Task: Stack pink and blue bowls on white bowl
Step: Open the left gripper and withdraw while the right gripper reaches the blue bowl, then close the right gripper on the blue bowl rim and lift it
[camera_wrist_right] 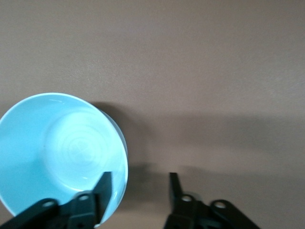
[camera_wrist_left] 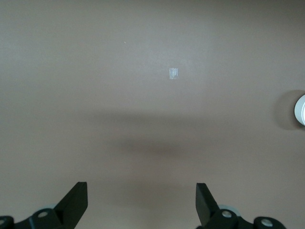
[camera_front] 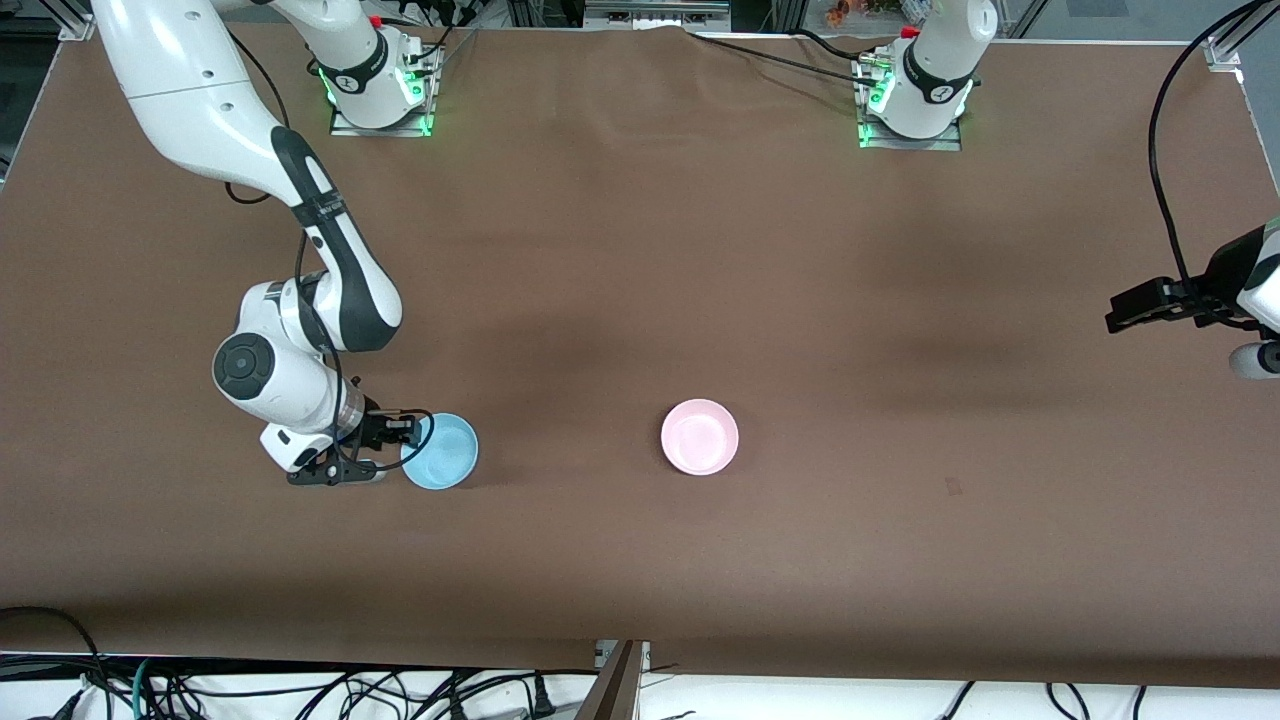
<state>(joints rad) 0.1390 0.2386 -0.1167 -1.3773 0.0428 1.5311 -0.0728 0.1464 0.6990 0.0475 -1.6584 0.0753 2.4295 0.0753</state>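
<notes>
The light blue bowl (camera_front: pixel 441 452) sits on the brown table toward the right arm's end. My right gripper (camera_front: pixel 408 432) is open at its rim. In the right wrist view, one finger (camera_wrist_right: pixel 106 188) is over the inside of the blue bowl (camera_wrist_right: pixel 57 152) and the other is outside it, with the gripper (camera_wrist_right: pixel 139 185) straddling the rim. The pale pink bowl (camera_front: pixel 699 437) sits alone near the table's middle. My left gripper (camera_front: pixel 1125 315) waits open and empty (camera_wrist_left: pixel 141 193) over the left arm's end. A white round edge (camera_wrist_left: pixel 301 109) shows in the left wrist view; I cannot tell if it is the white bowl.
The brown cloth-covered table (camera_front: pixel 640 250) is bare between the bowls. A small pale tape mark (camera_wrist_left: pixel 174 74) lies on the cloth under the left wrist view. Cables hang along the table's front edge (camera_front: pixel 300 690).
</notes>
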